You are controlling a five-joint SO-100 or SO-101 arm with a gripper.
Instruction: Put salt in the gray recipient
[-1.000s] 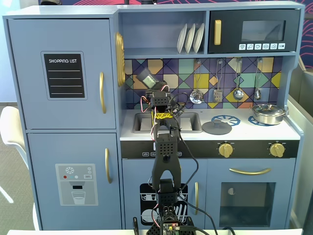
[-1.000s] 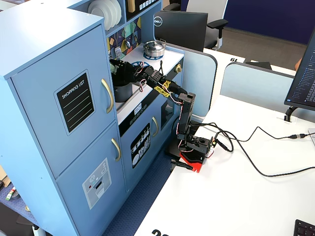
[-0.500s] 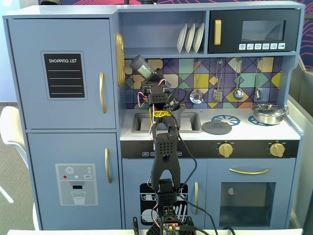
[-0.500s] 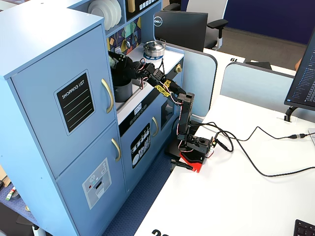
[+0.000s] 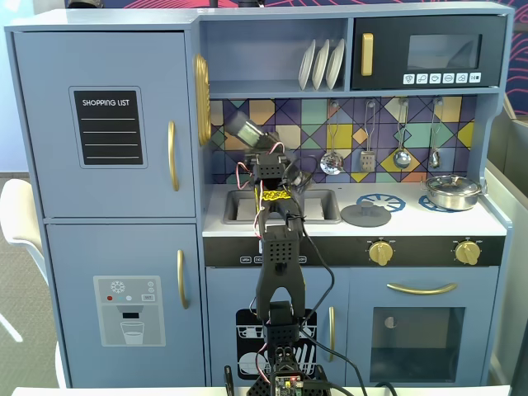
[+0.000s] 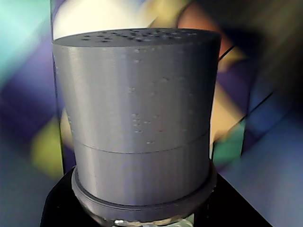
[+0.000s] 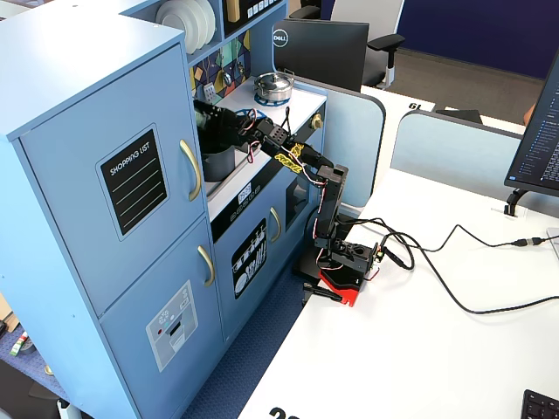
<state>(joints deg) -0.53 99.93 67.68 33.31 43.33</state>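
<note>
Wrist view fills with the gray salt shaker (image 6: 137,123), clamped in my gripper (image 5: 247,132) (lifted above the sink (image 5: 318,206)). Pickup looks done; shaking over the gray pot (image 5: 452,191) in the sink, right by my gripper, remains.

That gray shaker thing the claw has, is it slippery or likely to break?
Probably stiff: the gray ribbed plastic shaker with a perforated top looks solid, likely 3D-printed. Its fine layer ridges should give some grip rather than slide. The flared ring near its base may help stop it slipping through the claw.
</note>
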